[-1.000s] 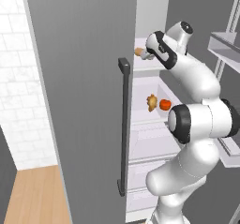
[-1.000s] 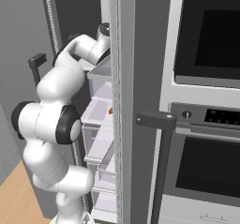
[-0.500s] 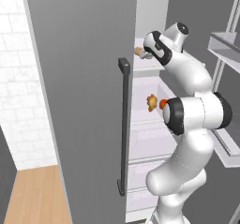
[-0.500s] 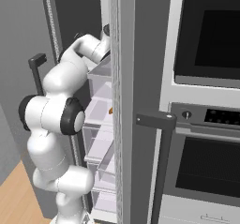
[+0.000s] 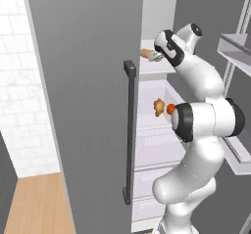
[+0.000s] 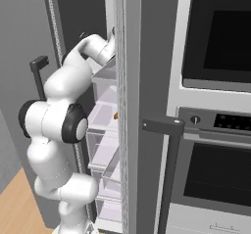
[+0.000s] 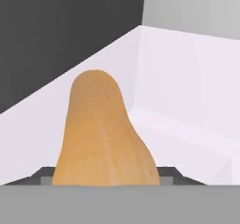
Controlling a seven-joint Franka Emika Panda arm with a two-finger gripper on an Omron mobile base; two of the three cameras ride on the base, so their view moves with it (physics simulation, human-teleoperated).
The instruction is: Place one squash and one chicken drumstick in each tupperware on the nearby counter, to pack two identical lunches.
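Arm pose: we see the white arm rise from the base at 5 o'clock in the left base view, fold at a dark elbow joint level with the middle shelf, then reach up and forward into the open fridge (image 5: 162,12), its wrist bent toward 9 o'clock at the top shelf (image 5: 159,66).
Gripper: the gripper (image 5: 156,57) sits at the end of that reach on the top shelf; in the hand view its dark fingertips (image 7: 44,175) show on either side of the tan squash's wide end, flanking it closely. We cannot tell whether the pads already press on it.
Tan squash: the butternut-shaped squash (image 7: 101,134) lies on the white top shelf, narrow neck pointing to 12 o'clock in the hand view; in the left base view its tan end (image 5: 145,54) pokes out at 9 o'clock from the gripper.
Other food: on the middle shelf we see a chicken drumstick (image 5: 159,106) and, just beside it at 3 o'clock, the small orange-red squash (image 5: 170,108), partly hidden by the elbow.
Fridge door: the grey door (image 5: 83,105) stands open at 9 o'clock of the arm, its dark vertical handle (image 5: 129,130) facing us.
Surroundings: in the right base view a wall oven (image 6: 215,37) stands at 3 o'clock of the fridge.
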